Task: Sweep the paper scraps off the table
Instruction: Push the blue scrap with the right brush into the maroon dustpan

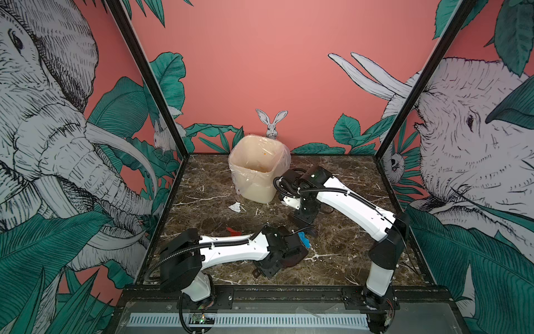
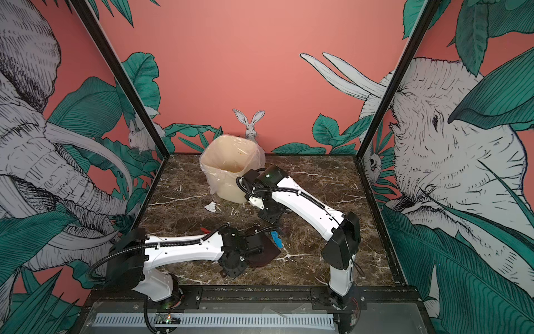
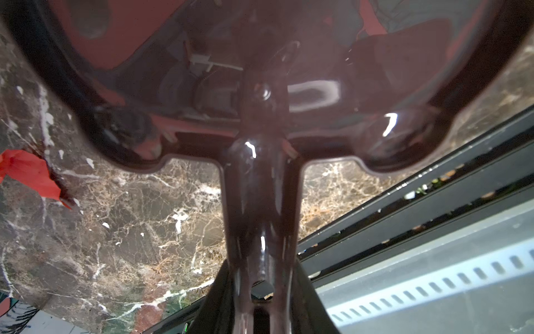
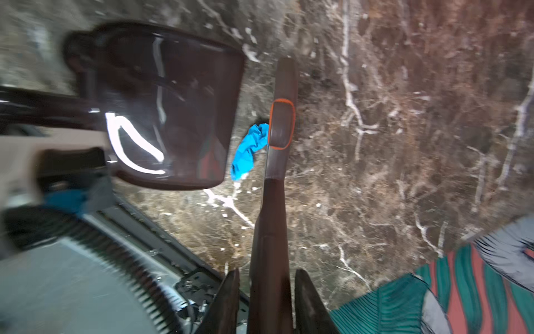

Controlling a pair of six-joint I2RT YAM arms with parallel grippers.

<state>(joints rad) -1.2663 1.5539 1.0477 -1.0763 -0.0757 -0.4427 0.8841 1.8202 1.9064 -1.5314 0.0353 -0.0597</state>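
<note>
REMOTE DESK: From my console, the sweep comes down to one crumpled blue paper scrap [image 4: 248, 150] on the dark brown, white-veined marble table [image 1: 355, 199].

The right gripper [image 4: 267, 289] is clamped on the handle of a slim dark brown hand brush with an orange-ringed grip [image 4: 281, 124]. The left gripper [image 3: 261, 306] is closed round the stem of a glossy dark brown plastic dustpan [image 3: 260, 72].

In the right wrist view the blue paper scrap lies in the narrow gap between the two tools. The hand brush sits against one flank of it, and the dustpan's open lip stands just beside its other flank. The scrap's long axis runs roughly along the brush and the lip. I judge that the next move needs a short sideways push from the hand brush, straight towards the dustpan. The right arm is the nearer one, and the dustpan need only stay put.

The bristles are hidden under the brush back and that view is smeared, so I cannot tell whether they meet the marble.

Two other pieces lie well apart from this pair. A torn red scrap [image 1: 234, 230] is behind the left forearm. A white scrap [image 1: 235, 207] is near the foot of the cream plastic bin with a clear liner [image 1: 255, 188], which stands at the table's far edge.
</note>
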